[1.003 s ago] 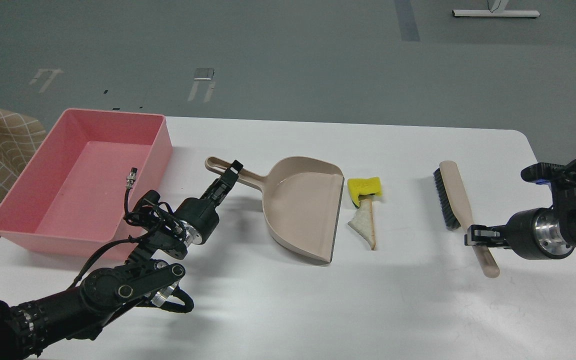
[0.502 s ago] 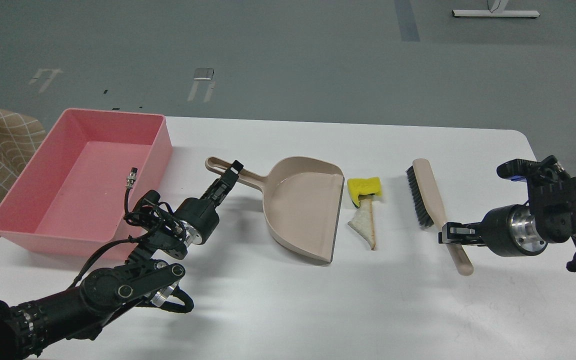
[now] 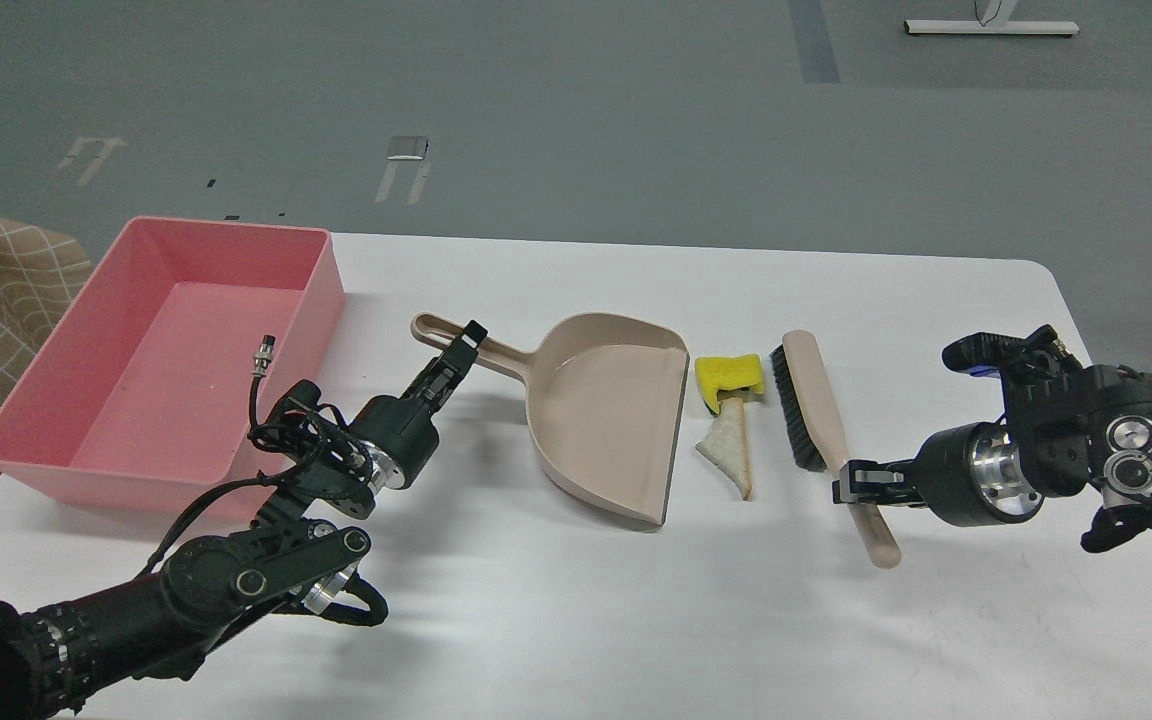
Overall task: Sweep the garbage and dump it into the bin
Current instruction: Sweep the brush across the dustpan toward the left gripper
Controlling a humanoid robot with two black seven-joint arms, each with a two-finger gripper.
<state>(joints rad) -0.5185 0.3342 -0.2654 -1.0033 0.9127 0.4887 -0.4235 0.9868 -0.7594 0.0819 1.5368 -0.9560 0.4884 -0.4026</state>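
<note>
The brush [image 3: 814, 405] has slid left across the table [image 3: 576, 620] since a second ago, and now its black bristles are just beside the garbage; the right arm came left with it; the left arm, the dustpan [image 3: 608, 410] and the bin [image 3: 151, 365] did not move.

The right gripper [image 3: 848, 487] is closed on the brush handle, just below the bristles, so the long bristle side can push like a little wall. The left gripper [image 3: 464, 345] is at the dustpan handle, and it looks closed on it (the fingers are dark and thin, so I am not fully sure); I think it holds the pan so it will not slip away when stuff gets pushed in.

The garbage sits between the pan and the brush: the sponge [image 3: 728, 375] is close to the pan's open edge, and the bread [image 3: 729, 450] lies right below it, touching it. The pan's open mouth faces the scraps, so one push left should do it.

The bin waits empty at the far left, near the left arm, so the pan can be tipped there later. The bread is light and may slide past the pan's corner; the push should be slow and straight.
</note>
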